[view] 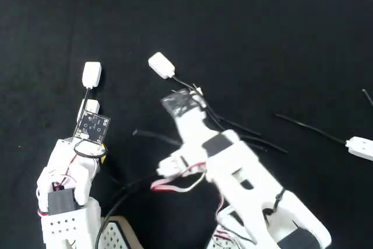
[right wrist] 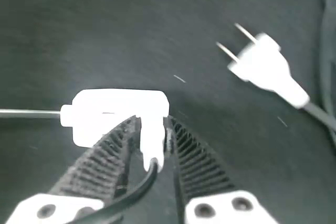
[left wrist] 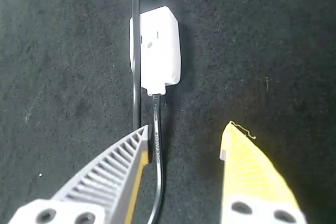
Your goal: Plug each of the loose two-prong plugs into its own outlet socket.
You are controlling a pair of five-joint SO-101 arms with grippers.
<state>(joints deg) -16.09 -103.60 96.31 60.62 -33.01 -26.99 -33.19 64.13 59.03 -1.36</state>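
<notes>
Left arm sitting at 8 o'clock on the table (view: 262, 39), wrist pitching down. Left gripper (left wrist: 187, 129) part open, holding nothing, hanging over a black cable (left wrist: 157, 148). Outlet socket (left wrist: 156, 45) lying just ahead at its 12 o'clock, white connector (view: 91, 74) lying beyond that, also at 12. Right arm sitting at 6 o'clock, forearm pointing to 11, toward table centre. Right gripper (right wrist: 153, 124) pinching narrow on a white plug (right wrist: 152, 148), cord trailing back between the fingers. Plug meeting a white socket block (right wrist: 115, 114); cannot tell if seated. Loose two-prong plug (right wrist: 262, 64) lying near, prongs bare. Another socket (view: 359, 147) lying at the 3 o'clock edge.
</notes>
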